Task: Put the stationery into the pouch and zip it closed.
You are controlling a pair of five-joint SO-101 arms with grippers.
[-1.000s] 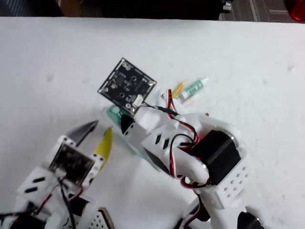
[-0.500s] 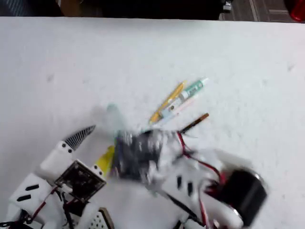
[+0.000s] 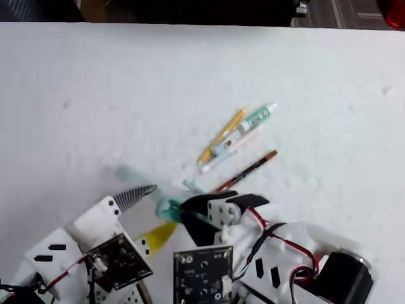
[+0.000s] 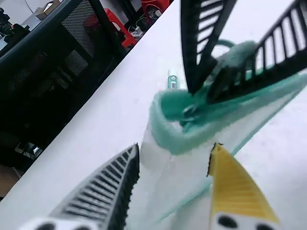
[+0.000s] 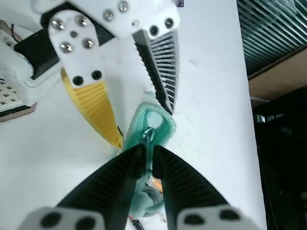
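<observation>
My right pincer [image 5: 144,158] is clamped on the pouch [image 5: 154,125], my left pincer [image 4: 175,147] spread either side of it; next I judge I must open it for the pens [image 3: 235,134] lying outside.

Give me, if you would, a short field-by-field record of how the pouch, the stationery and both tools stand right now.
pouch: between the two tools, teal zip edge uppermost
right tool: shut on the pouch at its zip end
left tool: open, one finger on either side of the pouch's body
pens: small bundle lying on the table, beyond the pouch
pencil: brown, lying alone beside the pens
task state: stationery not yet in the pouch
</observation>
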